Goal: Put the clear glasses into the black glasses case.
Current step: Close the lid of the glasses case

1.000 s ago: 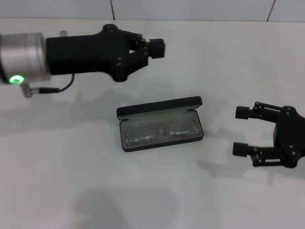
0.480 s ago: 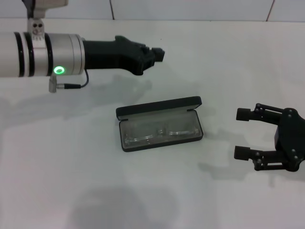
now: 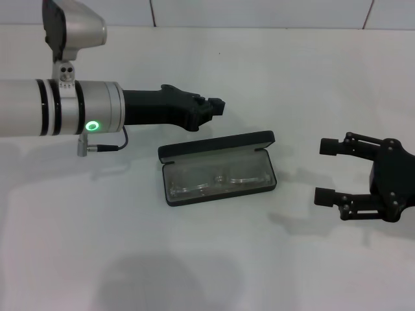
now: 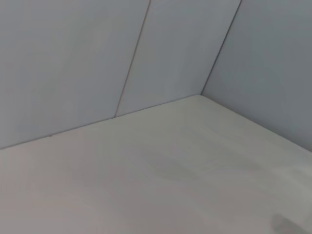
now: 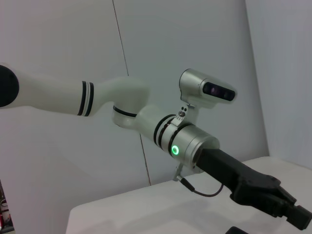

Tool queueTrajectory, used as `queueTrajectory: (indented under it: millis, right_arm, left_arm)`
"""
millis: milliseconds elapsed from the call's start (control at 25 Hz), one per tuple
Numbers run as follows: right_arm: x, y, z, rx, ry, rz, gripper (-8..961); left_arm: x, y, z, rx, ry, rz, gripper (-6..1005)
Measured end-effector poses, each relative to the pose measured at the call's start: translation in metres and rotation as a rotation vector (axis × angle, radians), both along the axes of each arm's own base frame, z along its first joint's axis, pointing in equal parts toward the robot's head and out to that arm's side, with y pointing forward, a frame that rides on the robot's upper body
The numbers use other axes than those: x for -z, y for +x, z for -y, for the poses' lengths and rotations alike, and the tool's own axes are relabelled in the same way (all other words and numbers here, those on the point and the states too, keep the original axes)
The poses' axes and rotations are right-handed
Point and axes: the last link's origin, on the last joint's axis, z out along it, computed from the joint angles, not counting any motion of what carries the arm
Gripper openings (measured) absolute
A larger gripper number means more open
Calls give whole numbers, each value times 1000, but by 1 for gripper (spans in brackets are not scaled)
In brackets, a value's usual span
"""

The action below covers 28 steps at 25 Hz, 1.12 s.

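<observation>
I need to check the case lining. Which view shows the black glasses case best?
The head view: the black glasses case lies open on the table, grey lining up, the clear glasses inside. The left wrist view shows none of it; the right wrist view shows at most a dark sliver at its edge.

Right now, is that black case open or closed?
Open. The black glasses case has its lid tipped back, showing the grey lining with the clear glasses lying inside.
</observation>
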Motion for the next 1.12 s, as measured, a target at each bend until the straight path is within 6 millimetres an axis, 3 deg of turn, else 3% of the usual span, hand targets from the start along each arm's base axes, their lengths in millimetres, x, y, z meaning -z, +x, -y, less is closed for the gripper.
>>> queueTrajectory:
  millis: [400, 1120]
  right_arm:
    - [2, 0, -1, 3, 0, 3, 872]
    - [7, -3, -8, 10, -8, 5, 872]
  left_arm:
    - [18, 2, 12, 14, -60, -7, 44]
    - [25, -17, 21, -45, -70, -19, 44]
